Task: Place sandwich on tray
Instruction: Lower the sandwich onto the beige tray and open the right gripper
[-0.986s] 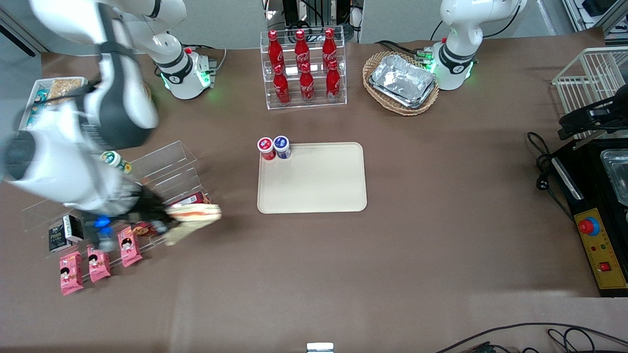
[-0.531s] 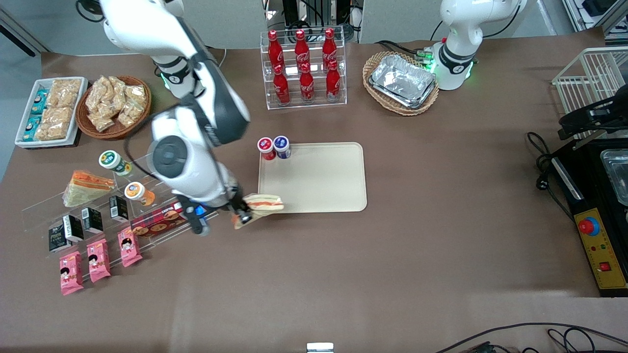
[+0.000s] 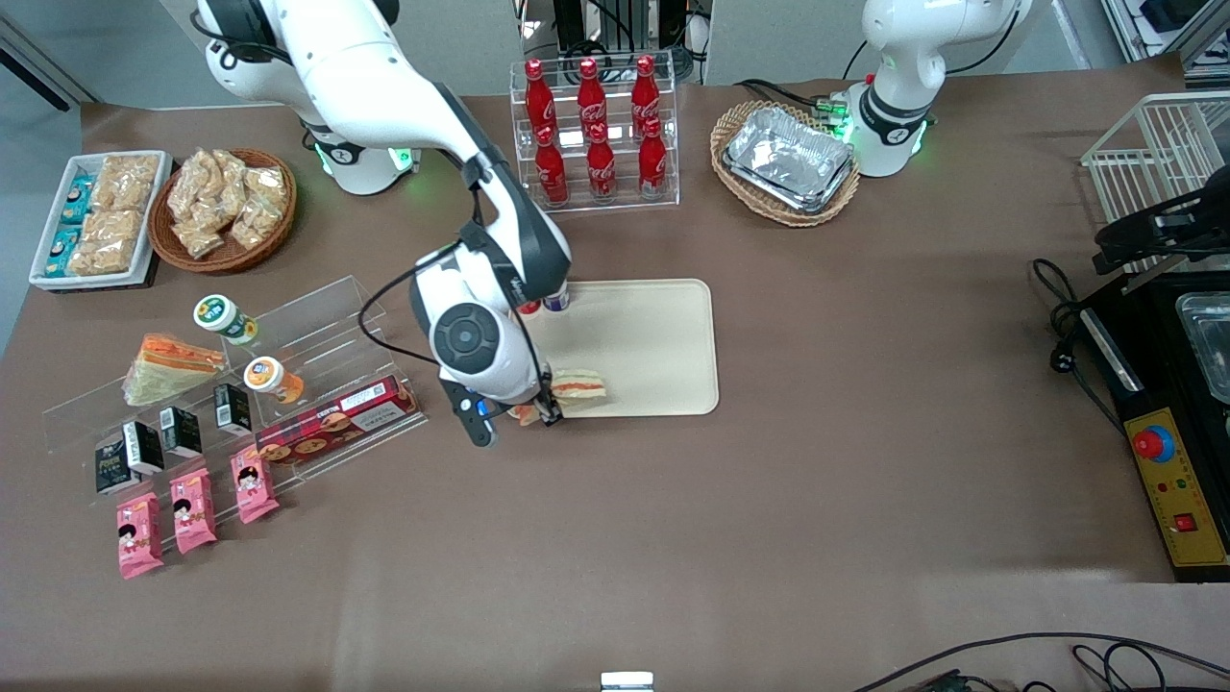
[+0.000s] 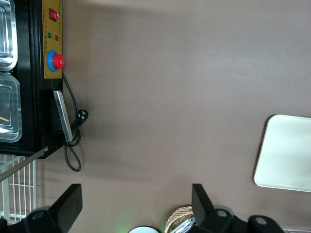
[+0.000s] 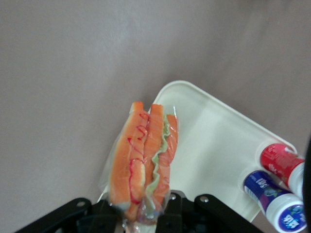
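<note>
The sandwich (image 3: 579, 387), a clear-wrapped wedge with an orange-red filling stripe, hangs over the tray corner nearest the front camera, toward the working arm's end. My right gripper (image 3: 540, 409) is shut on its wrapped end, just outside the tray's rim. In the right wrist view the sandwich (image 5: 143, 160) sticks out from the gripper (image 5: 146, 216), its filling edge facing the camera, with the tray (image 5: 209, 141) beneath it. The cream-beige tray (image 3: 644, 336) lies flat mid-table; whether the sandwich touches it I cannot tell.
Two small bottles, red-capped (image 5: 279, 162) and blue-capped (image 5: 272, 194), stand on the tray's corner farther from the front camera. A clear acrylic shelf (image 3: 317, 317) with another sandwich (image 3: 165, 365) and snacks stands toward the working arm's end. A cola bottle rack (image 3: 596, 135) stands farther back.
The right arm has swung from the acrylic shelf toward the tray, carrying the sandwich from beside the shelf to above the tray's near corner.
</note>
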You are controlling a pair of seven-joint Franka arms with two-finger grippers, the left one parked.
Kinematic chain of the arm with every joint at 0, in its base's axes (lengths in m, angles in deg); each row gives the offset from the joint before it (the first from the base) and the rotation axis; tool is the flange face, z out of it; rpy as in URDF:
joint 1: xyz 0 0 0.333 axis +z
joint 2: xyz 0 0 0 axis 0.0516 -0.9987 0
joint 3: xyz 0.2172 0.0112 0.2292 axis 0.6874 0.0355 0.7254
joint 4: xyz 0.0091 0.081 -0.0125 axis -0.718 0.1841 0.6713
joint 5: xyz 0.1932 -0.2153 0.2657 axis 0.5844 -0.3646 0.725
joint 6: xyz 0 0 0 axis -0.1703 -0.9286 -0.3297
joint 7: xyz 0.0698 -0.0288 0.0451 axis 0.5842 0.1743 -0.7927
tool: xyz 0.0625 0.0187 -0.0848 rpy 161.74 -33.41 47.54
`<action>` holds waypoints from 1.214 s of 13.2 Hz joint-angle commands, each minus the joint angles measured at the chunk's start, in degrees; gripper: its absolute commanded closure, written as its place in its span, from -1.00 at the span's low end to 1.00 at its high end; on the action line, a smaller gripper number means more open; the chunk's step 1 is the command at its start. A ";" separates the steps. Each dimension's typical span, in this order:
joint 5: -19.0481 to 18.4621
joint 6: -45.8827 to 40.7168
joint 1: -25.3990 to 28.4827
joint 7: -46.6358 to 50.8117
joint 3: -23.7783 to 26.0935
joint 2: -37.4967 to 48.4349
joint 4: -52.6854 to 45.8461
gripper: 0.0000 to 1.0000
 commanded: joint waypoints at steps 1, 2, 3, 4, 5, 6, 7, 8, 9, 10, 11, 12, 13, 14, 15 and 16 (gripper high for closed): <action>1.91 3.88 4.06 5.36 -0.95 -2.05 0.53 0.66; 1.91 5.46 5.11 6.51 -0.95 -2.66 1.05 0.66; 1.91 6.52 6.26 6.87 -0.95 -3.36 1.41 0.66; 1.91 7.31 6.62 7.31 -0.95 -3.89 1.50 0.66; 1.91 7.93 7.40 8.01 -0.95 -4.51 1.50 0.66; 1.73 8.03 8.37 8.45 -1.03 -4.95 1.50 0.66; 1.73 8.03 8.55 8.54 -1.03 -5.30 1.59 0.65; 1.65 8.11 8.55 8.54 -1.03 -5.39 1.59 0.62; 1.73 8.20 8.55 8.54 -1.03 -5.48 1.59 0.46; 1.65 8.46 8.55 8.54 -1.03 -5.74 1.50 0.45; 1.47 8.73 8.55 8.54 -1.03 -5.83 1.59 0.17; 1.47 8.82 8.55 8.54 -1.03 -6.01 1.59 -0.27; 1.47 8.90 8.55 8.54 -1.03 -6.09 1.59 -0.57; 1.38 8.91 8.55 8.54 -1.03 -6.18 1.50 -0.71; 1.38 8.91 8.55 8.46 -1.03 -6.18 1.50 -0.72; 1.29 8.91 8.47 8.46 -1.12 -6.10 1.50 -1.00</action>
